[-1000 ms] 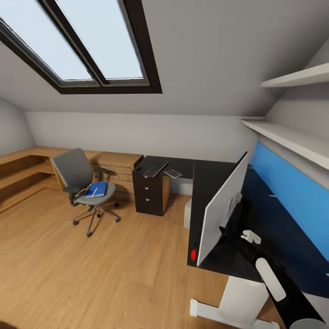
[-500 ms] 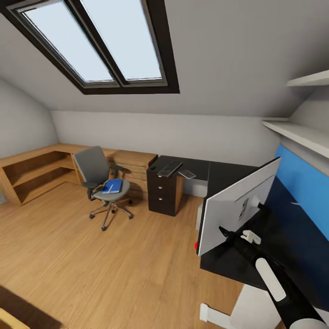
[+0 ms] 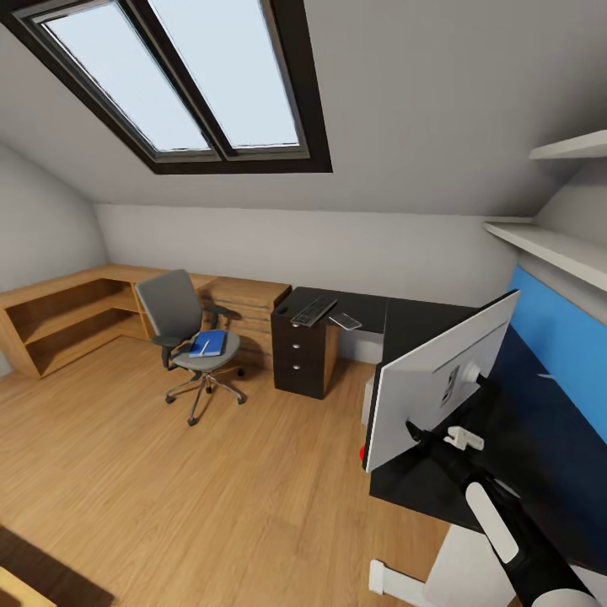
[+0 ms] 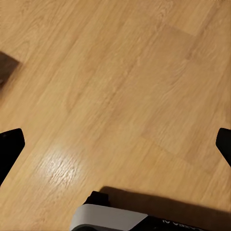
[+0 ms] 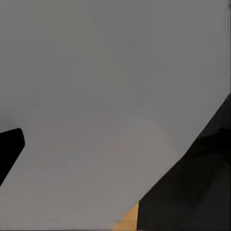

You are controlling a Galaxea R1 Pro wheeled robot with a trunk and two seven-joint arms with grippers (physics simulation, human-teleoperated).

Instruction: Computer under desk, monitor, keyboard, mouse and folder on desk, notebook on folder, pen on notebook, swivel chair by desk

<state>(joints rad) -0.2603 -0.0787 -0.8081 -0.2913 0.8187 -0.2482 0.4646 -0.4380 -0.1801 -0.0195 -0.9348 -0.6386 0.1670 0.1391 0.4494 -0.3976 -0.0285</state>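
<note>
Spread wide, the left gripper hangs over glossy honey-coloured plank floor, only its two black fingertips showing at opposite edges of the left wrist view. Whether the right gripper is released or clenched I cannot tell: it sits right at the monitor, whose smooth silver-white back fills most of the right wrist view. That wide flat panel stands tilted on the desk, a glossy black L-shaped top with a blue back panel. On the desk's far wing lies the slim dark keyboard. Well apart on the floor, the grey upholstered swivel chair holds the flat blue folder on its seat.
</note>
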